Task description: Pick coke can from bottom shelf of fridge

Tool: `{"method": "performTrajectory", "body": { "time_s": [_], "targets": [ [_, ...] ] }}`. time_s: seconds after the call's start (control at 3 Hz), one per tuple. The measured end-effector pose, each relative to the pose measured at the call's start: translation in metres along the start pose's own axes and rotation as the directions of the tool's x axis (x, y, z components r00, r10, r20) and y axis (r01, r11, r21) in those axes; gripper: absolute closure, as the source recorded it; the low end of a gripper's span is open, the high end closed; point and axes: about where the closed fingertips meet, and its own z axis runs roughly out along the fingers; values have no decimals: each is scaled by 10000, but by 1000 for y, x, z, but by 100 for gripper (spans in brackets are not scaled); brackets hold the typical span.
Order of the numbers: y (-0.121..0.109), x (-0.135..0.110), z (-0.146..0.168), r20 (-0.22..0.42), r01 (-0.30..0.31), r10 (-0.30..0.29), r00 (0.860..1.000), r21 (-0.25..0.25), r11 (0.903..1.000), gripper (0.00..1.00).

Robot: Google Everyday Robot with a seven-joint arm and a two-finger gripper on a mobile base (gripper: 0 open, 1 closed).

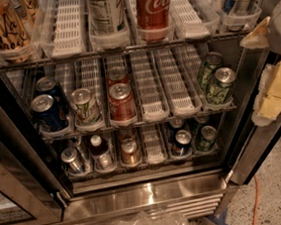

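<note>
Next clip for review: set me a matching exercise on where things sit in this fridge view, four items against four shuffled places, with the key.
Things
1. coke can
2. blue can
3. copper-brown can
4. gripper

Places
A. lowest shelf of the fridge
B. right edge of the view, outside the shelves
C. middle visible shelf, leftmost lane
D. middle visible shelf, between the white-and-green can and an empty lane

Pairs: 1-D, 2-C, 3-A, 4-B
</note>
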Motion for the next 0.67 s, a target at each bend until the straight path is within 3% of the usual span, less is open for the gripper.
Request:
{"method": "performTrajectory", "body": {
  "time_s": [0.33,0.67],
  "targets": [
    [16,-18,-4,1753,636,-491,9833,-783,9949,0],
    [23,-37,-9,2539,747,-482,9660,-956,9926,0]
  ]
}}
